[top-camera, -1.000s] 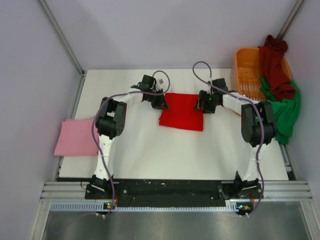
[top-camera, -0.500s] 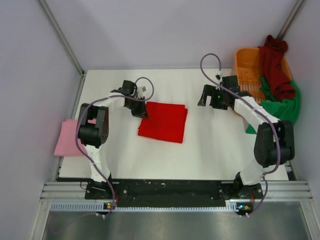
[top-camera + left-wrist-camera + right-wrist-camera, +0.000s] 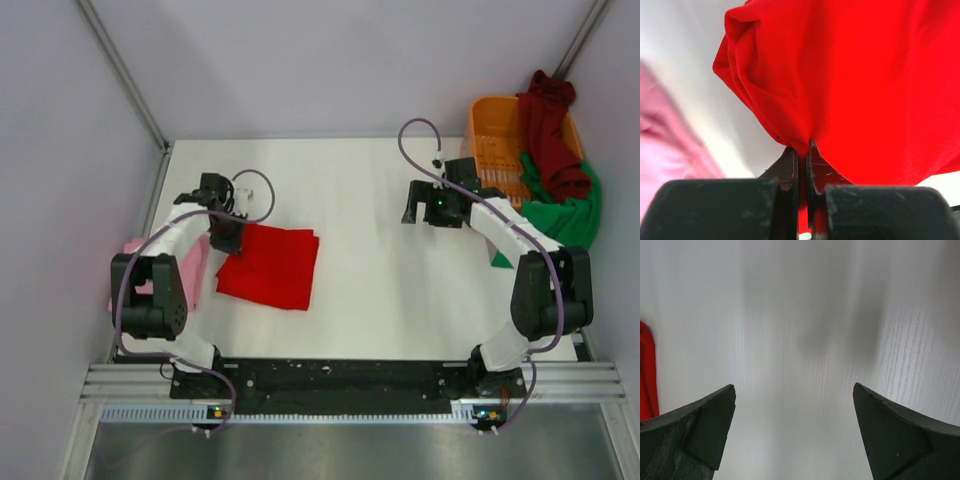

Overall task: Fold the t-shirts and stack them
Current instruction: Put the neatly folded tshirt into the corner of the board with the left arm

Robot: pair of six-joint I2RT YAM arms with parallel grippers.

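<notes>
Red t-shirt (image 3: 270, 268), folded on the table (image 3: 390, 290), pinched by its left edge in the tightly clamped left pincer (image 3: 802, 150), bulk spreading rightward from it, pink t-shirt (image 3: 193, 272) just beside on the pincer's other side, right pincer (image 3: 795, 405) spread wide, empty, well apart to the right.

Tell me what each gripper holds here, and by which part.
Left gripper pinches the folded bright red cloth t-shirt by its far left corner; right gripper holds nothing.

You look down on a white table (image 3: 400, 310) boxed in by plain, pale lavender walls (image 3: 330, 60). Grey metal posts (image 3: 125, 78) climb the back corners, an aluminium rail (image 3: 350, 380) borders your near edge, and the light is soft and even.
</notes>
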